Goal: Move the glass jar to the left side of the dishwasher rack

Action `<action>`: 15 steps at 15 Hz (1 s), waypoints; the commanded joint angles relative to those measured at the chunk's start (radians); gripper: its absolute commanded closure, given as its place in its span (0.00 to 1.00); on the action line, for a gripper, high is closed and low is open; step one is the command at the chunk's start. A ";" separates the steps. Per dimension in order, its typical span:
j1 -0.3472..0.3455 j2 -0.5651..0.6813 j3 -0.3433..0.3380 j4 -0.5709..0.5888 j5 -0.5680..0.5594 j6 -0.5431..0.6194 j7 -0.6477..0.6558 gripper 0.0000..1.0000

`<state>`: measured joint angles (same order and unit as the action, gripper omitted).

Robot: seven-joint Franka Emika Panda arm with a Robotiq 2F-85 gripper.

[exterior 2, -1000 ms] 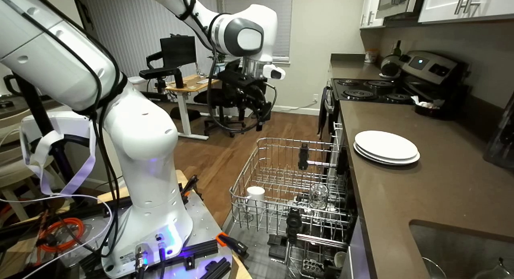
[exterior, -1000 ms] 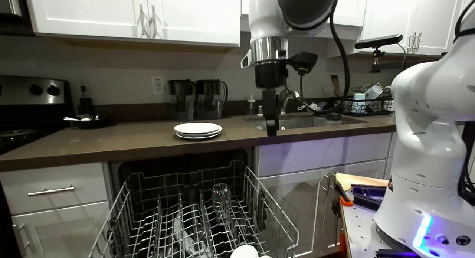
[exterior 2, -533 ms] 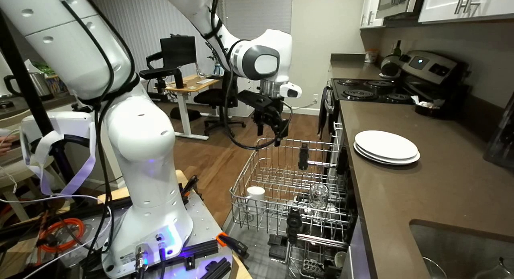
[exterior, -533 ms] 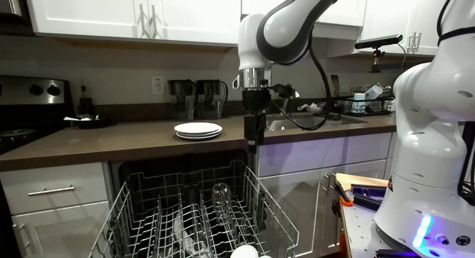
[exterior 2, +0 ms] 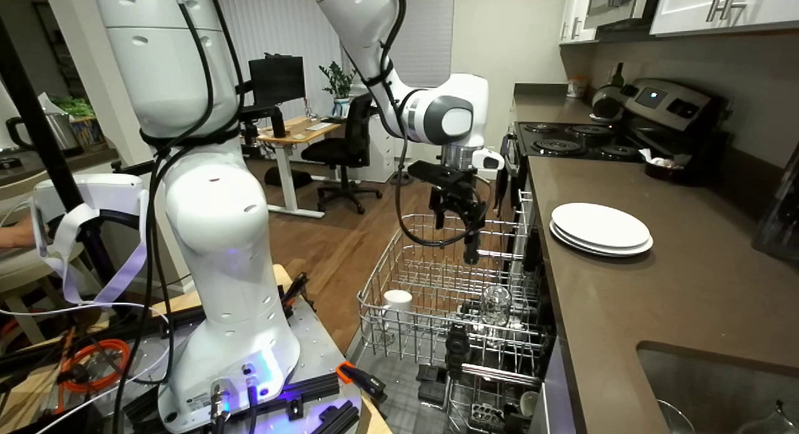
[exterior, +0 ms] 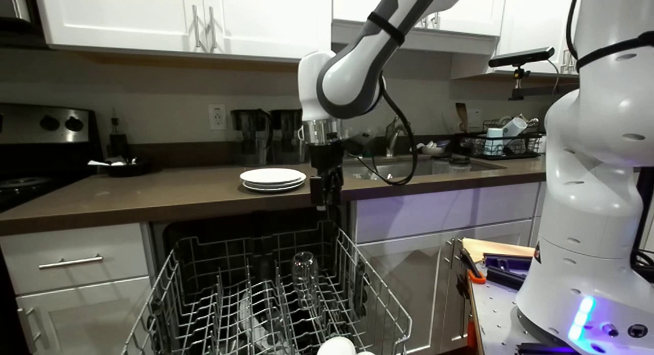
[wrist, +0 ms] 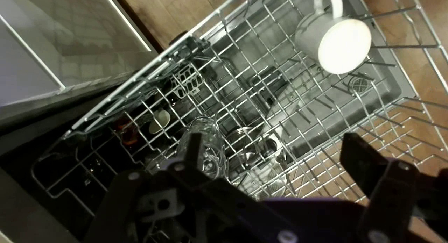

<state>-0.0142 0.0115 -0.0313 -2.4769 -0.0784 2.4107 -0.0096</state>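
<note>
The clear glass jar (exterior: 305,272) stands on end inside the wire dishwasher rack (exterior: 375,277), toward its back right in that exterior view. The same jar (exterior 2: 495,306) shows near the counter side of the rack (exterior 2: 379,256). My gripper (exterior: 327,204) hangs pointing down above the back of the rack, higher than the jar and apart from it. From the wrist, the gripper (wrist: 272,140) is spread wide with nothing between its fingers. Its left finger (wrist: 193,147) covers part of the jar (wrist: 210,145), and wire grid shows between the fingertips.
A white mug (wrist: 344,45) sits in the rack, also seen as a mug (exterior 2: 397,301). White plates (exterior: 272,176) are stacked on the brown counter (exterior: 168,191), whose edge overhangs the dishwasher opening. Below the rack's grid lie a spray arm and more glassware.
The arm has come down and swung over the rack, leftward in an exterior view with the plates behind, rightward in the view from the robot's base. Jar, mug and rack have stayed put.
</note>
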 commanded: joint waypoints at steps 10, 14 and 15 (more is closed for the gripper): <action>-0.015 0.176 -0.018 0.183 0.013 -0.005 -0.005 0.00; -0.022 0.283 -0.009 0.163 0.087 0.126 0.019 0.00; -0.020 0.314 -0.005 0.158 0.105 0.178 0.029 0.00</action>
<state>-0.0255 0.2425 -0.0516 -2.3105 -0.0249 2.4710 -0.0019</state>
